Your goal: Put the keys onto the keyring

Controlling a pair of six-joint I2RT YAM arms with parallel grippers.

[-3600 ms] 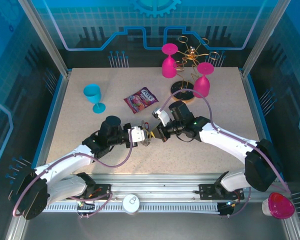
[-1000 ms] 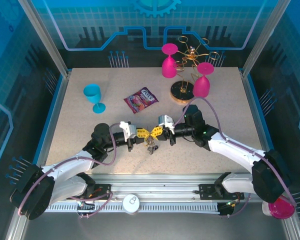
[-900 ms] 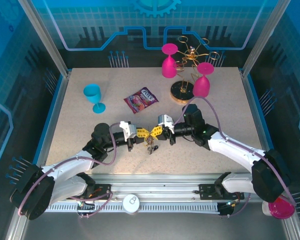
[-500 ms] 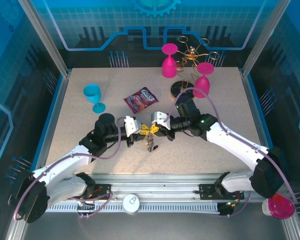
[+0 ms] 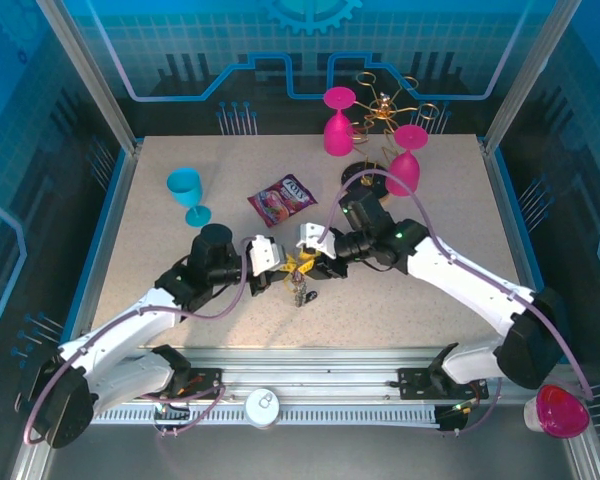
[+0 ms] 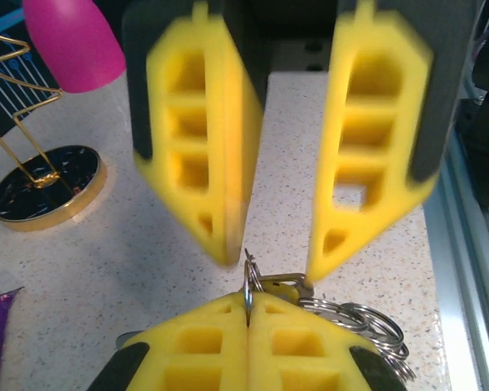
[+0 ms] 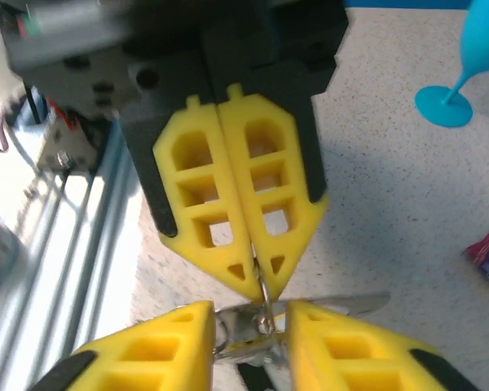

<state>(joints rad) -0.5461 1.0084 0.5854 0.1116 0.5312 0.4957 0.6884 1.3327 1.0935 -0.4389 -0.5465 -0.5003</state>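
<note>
Near the middle of the surface (image 5: 400,325), a little toward 6 o'clock in the overhead view, the two end effectors are found tip to tip. The right end effector is seen spread in its wrist view, with its yellow fingers (image 6: 196,147) set apart on either side of the keyring (image 6: 248,281). The left end effector is pressed together, and the thin metal keyring is pinched edge-on between its tips. Silvery loops (image 6: 363,322) are bunched just beside that pinch, at 4 o'clock of it. A small dark cluster, taken to be the keys (image 5: 300,292), is seen from overhead just beside the meeting fingers, at 6 o'clock of them; whether it touches the surface cannot be told. A snack packet (image 5: 283,198) is seen at 12 o'clock of the end effectors. A blue goblet (image 5: 187,190) is placed at 10 o'clock, and a gold rack (image 5: 380,110) with two pink glasses (image 5: 338,122) at 1 o'clock.
</note>
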